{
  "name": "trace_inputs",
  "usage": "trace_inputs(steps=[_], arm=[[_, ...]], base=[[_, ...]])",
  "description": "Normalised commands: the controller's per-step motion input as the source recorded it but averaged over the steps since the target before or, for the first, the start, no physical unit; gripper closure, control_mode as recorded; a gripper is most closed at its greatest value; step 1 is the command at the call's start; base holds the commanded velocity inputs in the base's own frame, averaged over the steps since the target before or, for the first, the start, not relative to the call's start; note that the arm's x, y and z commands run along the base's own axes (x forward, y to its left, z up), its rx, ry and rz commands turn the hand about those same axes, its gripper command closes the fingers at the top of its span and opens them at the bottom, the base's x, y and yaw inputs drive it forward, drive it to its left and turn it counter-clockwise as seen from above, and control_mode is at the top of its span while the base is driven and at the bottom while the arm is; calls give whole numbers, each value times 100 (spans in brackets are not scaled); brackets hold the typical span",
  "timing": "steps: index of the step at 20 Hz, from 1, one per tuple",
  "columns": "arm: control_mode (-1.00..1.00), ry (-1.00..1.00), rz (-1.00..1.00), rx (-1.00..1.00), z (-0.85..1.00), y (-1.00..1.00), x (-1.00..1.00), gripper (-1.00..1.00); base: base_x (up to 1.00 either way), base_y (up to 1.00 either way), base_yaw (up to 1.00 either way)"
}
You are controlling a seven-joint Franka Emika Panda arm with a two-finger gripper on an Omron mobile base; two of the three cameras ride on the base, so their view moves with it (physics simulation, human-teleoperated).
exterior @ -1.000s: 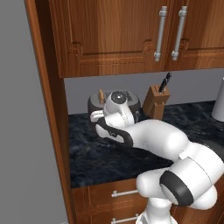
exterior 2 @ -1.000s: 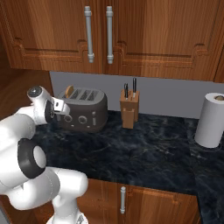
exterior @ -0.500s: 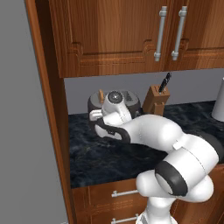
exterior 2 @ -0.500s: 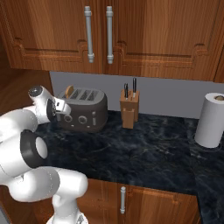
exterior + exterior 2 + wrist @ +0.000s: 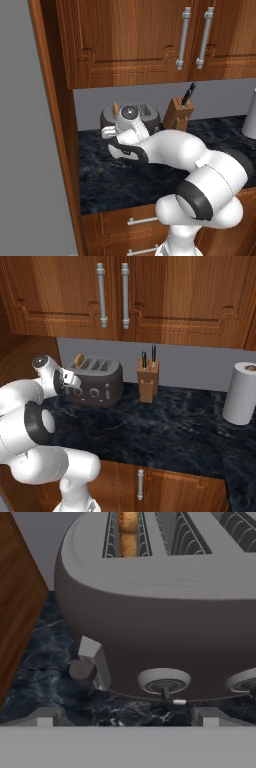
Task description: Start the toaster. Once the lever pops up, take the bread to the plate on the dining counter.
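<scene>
Dark-grey toaster (image 5: pixel 165 627): you have it sitting on the black marbled counter (image 5: pixel 165 426) below the wooden cabinets, its long side running along the back wall.
Lever (image 5: pixel 95 662): a pale tab on the toaster's lower front corner, with a small dark knob just beside it, low in your hand view.
Gripper (image 5: pixel 67 381): spread wide and holding nothing; it sits at the toaster's left front corner, very near the body.
Key relation: the lever lies just ahead of your fingertips (image 5: pixel 45 717) and a little toward the wooden side panel; judged from here, you need a short push onto it.
Bread (image 5: pixel 127 534): a tan-brown toasted slice standing upright in the end slot, its top edge poking above the silvery slotted top.
Knife block (image 5: pixel 148 381): stands to the toaster's right, well apart from your hand.
</scene>
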Motion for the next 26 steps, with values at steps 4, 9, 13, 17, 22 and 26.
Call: trace_inputs(steps=[4, 9, 13, 17, 22, 26], arm=[[-100, 0, 0, 0, 0, 0, 7, -100], [-100, 0, 0, 0, 0, 0, 13, -100], [-100, 0, 0, 0, 0, 0, 13, -100], [-100, 0, -1, 0, 0, 0, 1, -100], [-100, 0, -5, 0, 0, 3, 5, -100], [-100, 0, -8, 0, 0, 8, 8, -100]], base=[[0, 0, 0], [0, 0, 0], [0, 0, 0], [0, 0, 0], [0, 0, 0], [0, 0, 0]])
